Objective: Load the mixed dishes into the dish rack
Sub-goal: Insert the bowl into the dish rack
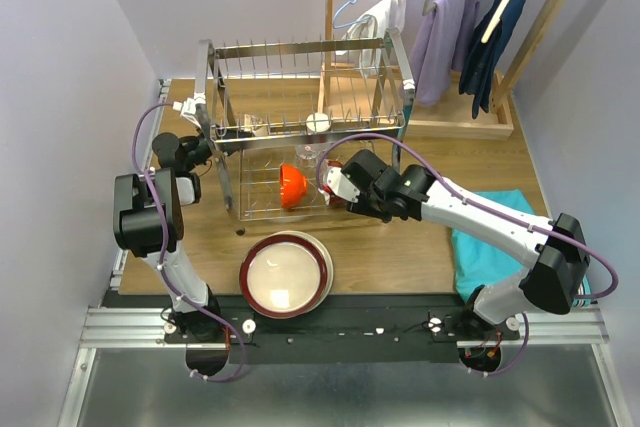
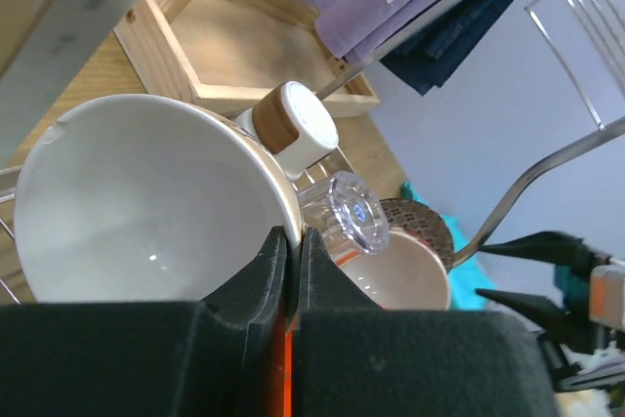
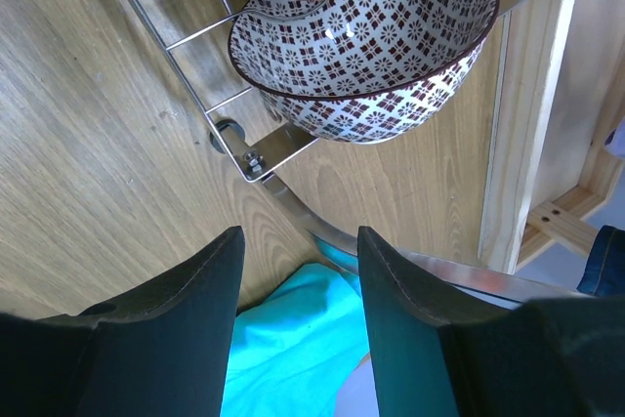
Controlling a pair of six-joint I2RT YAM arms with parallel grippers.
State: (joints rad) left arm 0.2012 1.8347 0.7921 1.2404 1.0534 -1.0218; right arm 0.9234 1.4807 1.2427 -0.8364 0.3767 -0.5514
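Left jaws pinch white bowl rim.

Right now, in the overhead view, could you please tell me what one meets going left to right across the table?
Left gripper → orange bowl → right gripper → teal cloth.

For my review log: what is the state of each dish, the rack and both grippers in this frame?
Left gripper: shut on the rim of the white-lined bowl.
Right gripper: open, empty.
Patterned bowl: in the rack, not gripped.
Orange bowl: in the rack's lower tier, tipped.
Clear glass: in the rack.
Plate stack: flat on the table, not loaded.
Dish rack: upright, partly loaded.
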